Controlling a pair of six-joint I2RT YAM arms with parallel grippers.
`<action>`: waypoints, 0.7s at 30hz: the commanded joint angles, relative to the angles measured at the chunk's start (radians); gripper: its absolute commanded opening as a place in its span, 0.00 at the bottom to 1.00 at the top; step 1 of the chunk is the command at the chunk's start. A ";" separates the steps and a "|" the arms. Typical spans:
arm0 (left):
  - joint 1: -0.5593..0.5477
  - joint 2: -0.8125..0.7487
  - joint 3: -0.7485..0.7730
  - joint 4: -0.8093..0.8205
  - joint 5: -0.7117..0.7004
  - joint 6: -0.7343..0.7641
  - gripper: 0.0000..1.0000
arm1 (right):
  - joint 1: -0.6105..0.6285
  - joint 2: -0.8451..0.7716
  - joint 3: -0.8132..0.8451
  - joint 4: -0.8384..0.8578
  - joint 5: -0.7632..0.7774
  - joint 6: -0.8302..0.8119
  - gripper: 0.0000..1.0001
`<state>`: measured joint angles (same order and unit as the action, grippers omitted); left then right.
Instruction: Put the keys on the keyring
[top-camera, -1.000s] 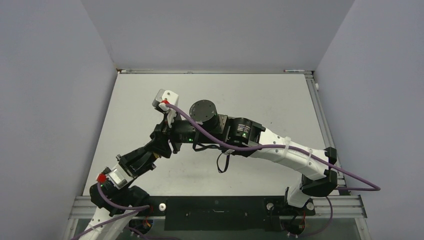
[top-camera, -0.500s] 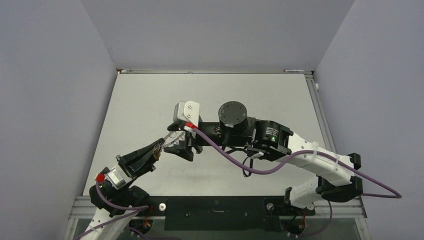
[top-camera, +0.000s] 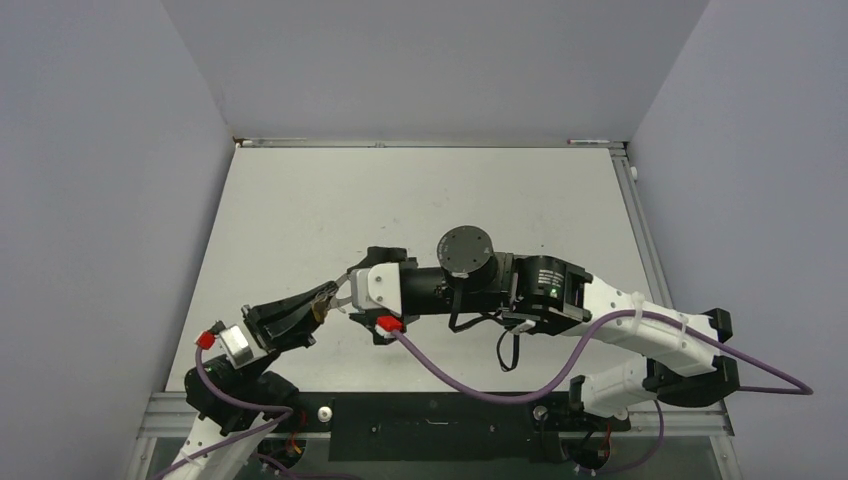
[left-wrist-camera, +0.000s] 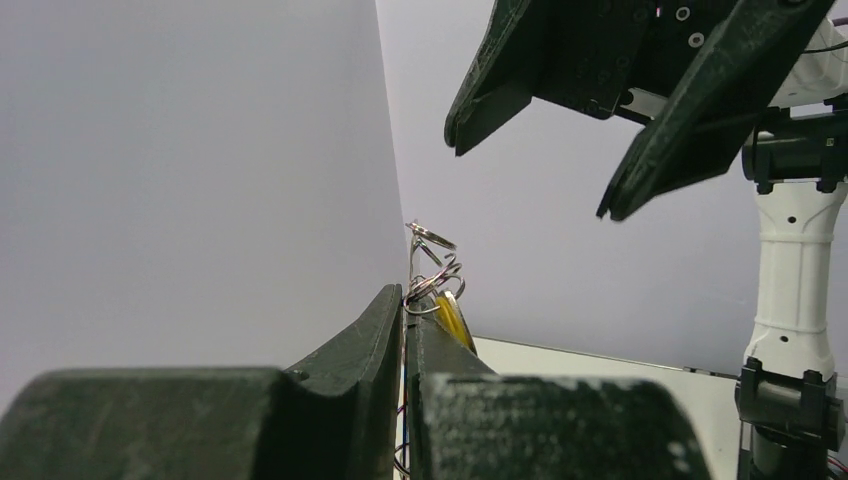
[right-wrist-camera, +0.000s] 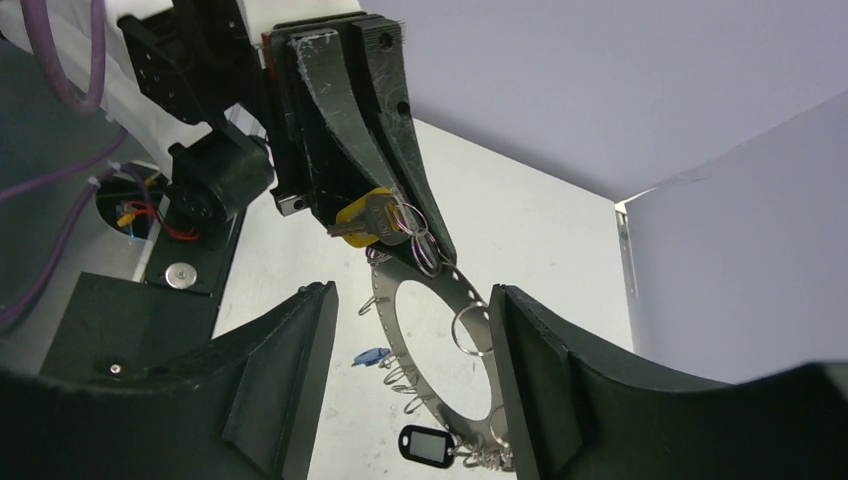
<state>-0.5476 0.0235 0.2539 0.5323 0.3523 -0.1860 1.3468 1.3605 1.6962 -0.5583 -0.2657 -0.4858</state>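
Observation:
My left gripper (top-camera: 322, 303) is shut on the top edge of the keyring (right-wrist-camera: 385, 320), a flat silvery band with holes and small wire loops that hangs below its fingertips. A yellow-headed key (right-wrist-camera: 360, 215) sits right at those fingertips and also shows in the left wrist view as the yellow key (left-wrist-camera: 452, 320). A blue-headed key (right-wrist-camera: 372, 357) and a dark-rimmed tag (right-wrist-camera: 425, 444) dangle from the ring's lower part. My right gripper (right-wrist-camera: 410, 291) is open, with one finger on each side of the hanging ring and not touching it. Seen from the left wrist, the right gripper (left-wrist-camera: 532, 175) hovers above.
The pale table (top-camera: 300, 200) is walled by grey panels on three sides. A purple cable (top-camera: 470, 385) loops from the right wrist toward the black base rail (top-camera: 430, 425). The two arms meet at the near left of the table.
The right gripper has let go and widened. It pulled back to the right of the left fingertips and its wrist rolled over. The left gripper stays shut, shifted slightly toward the near edge.

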 joint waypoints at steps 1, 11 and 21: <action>0.006 -0.006 0.024 -0.026 -0.003 -0.049 0.00 | 0.041 0.048 -0.016 0.029 0.081 -0.078 0.56; 0.006 -0.014 0.035 -0.089 -0.002 -0.049 0.00 | 0.106 0.108 -0.011 0.047 0.237 -0.122 0.46; 0.006 -0.018 0.035 -0.100 0.005 -0.044 0.00 | 0.108 0.070 -0.055 0.098 0.261 -0.163 0.45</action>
<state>-0.5476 0.0166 0.2539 0.3981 0.3527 -0.2249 1.4483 1.4757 1.6623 -0.5228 -0.0414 -0.6212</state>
